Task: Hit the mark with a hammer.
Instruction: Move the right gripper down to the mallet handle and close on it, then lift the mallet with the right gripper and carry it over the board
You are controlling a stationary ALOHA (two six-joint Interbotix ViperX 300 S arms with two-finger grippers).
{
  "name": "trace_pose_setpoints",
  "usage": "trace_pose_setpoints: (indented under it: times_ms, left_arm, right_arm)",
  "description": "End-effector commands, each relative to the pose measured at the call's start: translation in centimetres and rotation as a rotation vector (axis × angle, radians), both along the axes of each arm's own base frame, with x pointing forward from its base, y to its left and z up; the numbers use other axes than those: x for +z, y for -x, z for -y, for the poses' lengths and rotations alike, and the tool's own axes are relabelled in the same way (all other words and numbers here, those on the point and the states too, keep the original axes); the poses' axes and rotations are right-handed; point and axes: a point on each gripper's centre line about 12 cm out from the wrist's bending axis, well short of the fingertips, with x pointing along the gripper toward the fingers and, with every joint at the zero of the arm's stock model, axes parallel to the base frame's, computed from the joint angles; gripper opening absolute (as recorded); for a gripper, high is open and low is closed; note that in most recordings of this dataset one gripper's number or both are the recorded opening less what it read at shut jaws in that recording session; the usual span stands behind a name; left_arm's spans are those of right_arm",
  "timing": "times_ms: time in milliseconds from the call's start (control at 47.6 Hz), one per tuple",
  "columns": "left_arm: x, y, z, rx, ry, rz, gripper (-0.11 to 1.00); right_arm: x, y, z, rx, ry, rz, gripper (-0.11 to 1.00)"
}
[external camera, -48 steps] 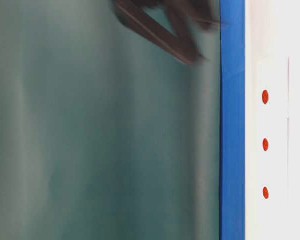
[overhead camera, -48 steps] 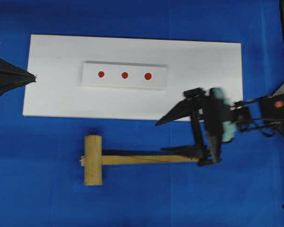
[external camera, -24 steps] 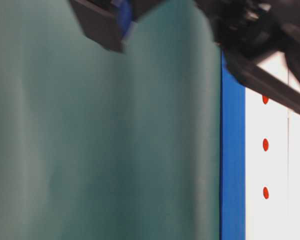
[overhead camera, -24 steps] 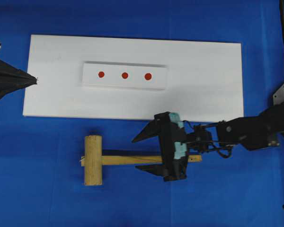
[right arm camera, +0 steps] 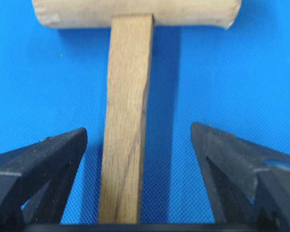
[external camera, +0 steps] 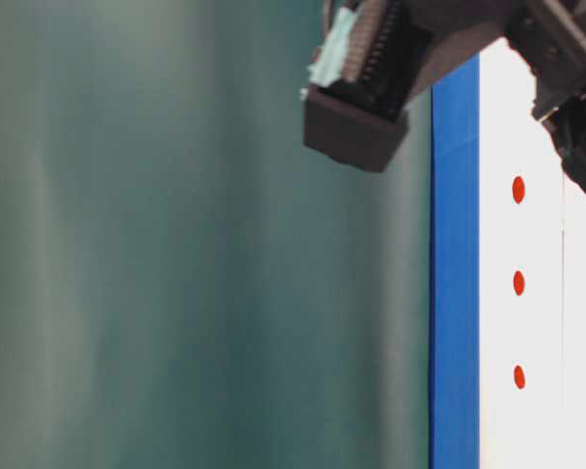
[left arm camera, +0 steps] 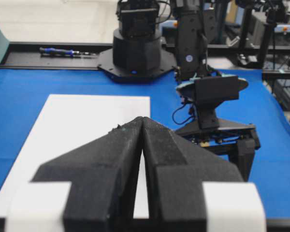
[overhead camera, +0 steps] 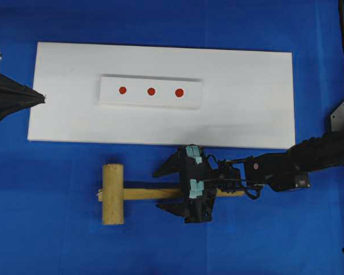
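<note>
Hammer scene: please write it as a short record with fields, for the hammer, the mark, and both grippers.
hammer: lies flat on the blue table, head to the left in the overhead view
right gripper: open, jaws on both sides of the handle, not closed on it
left gripper: shut, holds nothing, at the white board edge
mark: rightmost dot on the raised strip, untouched

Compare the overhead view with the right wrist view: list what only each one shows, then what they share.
Only the overhead view shows the white board, the raised strip with the mark and two smaller red dots, and the shut left end effector at the board's left edge.
Only the right wrist view shows up close the bare blue cloth between the handle and each finger; they stand apart from the wood.
Both show the hammer lying on the blue cloth, with the open right end effector straddling its handle.
</note>
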Motion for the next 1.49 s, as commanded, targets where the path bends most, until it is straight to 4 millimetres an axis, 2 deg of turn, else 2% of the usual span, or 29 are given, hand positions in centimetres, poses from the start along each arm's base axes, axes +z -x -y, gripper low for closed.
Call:
trace_pose_setpoints:
  times_ms: [0, 84, 252, 315, 462, 567, 840, 1113, 1176, 1345, 1471]
  left_arm:
    - [0.4, -0.1, 0.0, -0.001, 0.002, 0.011, 0.00]
    - [0.3, -0.1, 0.0, -0.001, 0.002, 0.009, 0.00]
    - [0.3, -0.1, 0.1, -0.003, 0.002, 0.009, 0.00]
    - [0.4, -0.1, 0.0, -0.001, 0.002, 0.011, 0.00]
    - [0.3, -0.1, 0.0, -0.001, 0.003, 0.001, 0.00]
    - [0.2, -0.1, 0.0, -0.001, 0.003, -0.005, 0.00]
    - [0.3, -0.1, 0.1, -0.003, 0.003, -0.003, 0.00]
    - [0.2, -0.1, 0.0, -0.001, 0.003, -0.005, 0.00]
    - [0.1, -0.1, 0.0, -0.001, 0.004, -0.009, 0.00]
    - [0.0, -0.1, 0.0, -0.001, 0.004, -0.020, 0.00]
    - [0.0, -0.1, 0.0, -0.001, 0.004, -0.020, 0.00]
  right_arm:
    - [0.9, -0.5, -0.5, 0.007, -0.006, 0.028, 0.80]
    - [0.9, -0.6, -0.7, 0.017, 0.002, 0.029, 0.64]
    - [1.1, -0.6, -0.9, 0.029, 0.007, 0.039, 0.17]
    - [1.2, -0.6, -1.1, 0.033, 0.006, 0.043, 0.09]
    - [1.6, -0.7, -1.2, 0.031, -0.004, 0.057, 0.10]
    - [2.9, -0.8, -1.2, 0.027, -0.016, 0.083, 0.10]
    - [9.9, 0.1, -0.4, 0.030, -0.039, 0.192, 0.10]
    - [15.1, 1.5, 1.0, 0.033, -0.037, 0.228, 0.10]
    - [15.7, 1.7, 1.2, 0.037, -0.031, 0.232, 0.10]
    - [15.7, 1.5, 1.7, 0.032, -0.013, 0.232, 0.10]
    - [15.6, 1.2, 3.4, -0.010, -0.002, 0.232, 0.10]
